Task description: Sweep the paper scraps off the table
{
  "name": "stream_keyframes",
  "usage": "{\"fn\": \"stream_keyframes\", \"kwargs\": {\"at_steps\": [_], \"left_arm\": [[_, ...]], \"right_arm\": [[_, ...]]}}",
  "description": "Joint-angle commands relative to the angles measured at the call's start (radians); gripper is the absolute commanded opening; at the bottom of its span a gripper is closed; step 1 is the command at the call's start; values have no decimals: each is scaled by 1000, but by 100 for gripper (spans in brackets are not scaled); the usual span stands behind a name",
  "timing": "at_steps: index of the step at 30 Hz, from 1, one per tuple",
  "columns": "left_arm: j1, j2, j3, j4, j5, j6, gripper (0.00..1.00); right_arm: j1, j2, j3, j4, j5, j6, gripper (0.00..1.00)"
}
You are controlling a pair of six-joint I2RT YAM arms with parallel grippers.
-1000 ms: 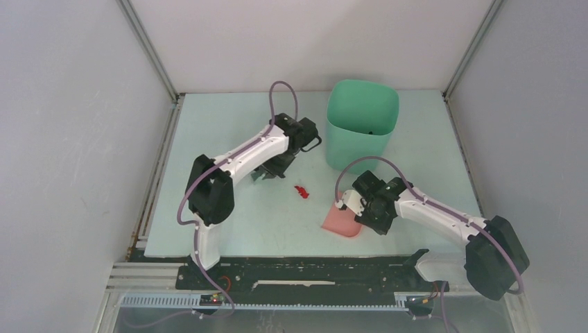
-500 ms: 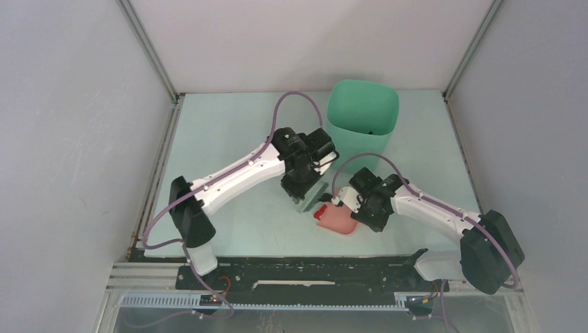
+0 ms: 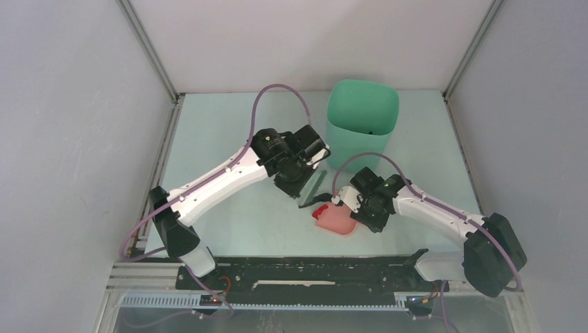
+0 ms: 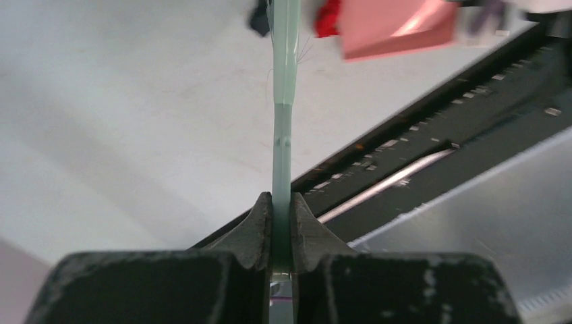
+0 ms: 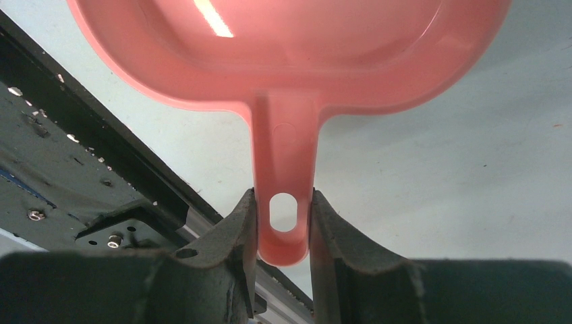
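Red paper scrap is seen between brush and dustpan on the desk.
The green brush is pinched in the nearly closed left jaws; the pink dustpan's handle is clamped by the right jaws (parted only to its width).

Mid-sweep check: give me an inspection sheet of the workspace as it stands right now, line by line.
Surface: pale green table, no spills seen.
Job's things: red paper scrap at the mouth of the pink dustpan; a blurred dark bit beside the brush, possibly another scrap.
Clutter: nothing seen.
Grippers: left gripper shut on the green brush handle; right gripper shut on the dustpan handle.
Cables: purple cables loop above each arm, not snagged on the tools.
Surroundings: green bin upright at the far side; grey walls; black rail along the near edge.
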Motion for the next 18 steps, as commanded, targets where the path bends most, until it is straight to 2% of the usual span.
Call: {"fn": "stream_keyframes", "kwargs": {"at_steps": [1, 7, 10, 18], "left_arm": [[17, 7, 48, -112, -280, -14, 0], [57, 91, 29, -115, -398, -3, 0], [61, 165, 33, -114, -400, 18, 0], [46, 230, 59, -47, -152, 42, 0]], "right_arm": [[2, -30, 13, -17, 4, 9, 0], [4, -29, 15, -33, 22, 7, 0], [4, -25, 14, -27, 19, 15, 0], [4, -30, 13, -28, 23, 20, 0]]}}
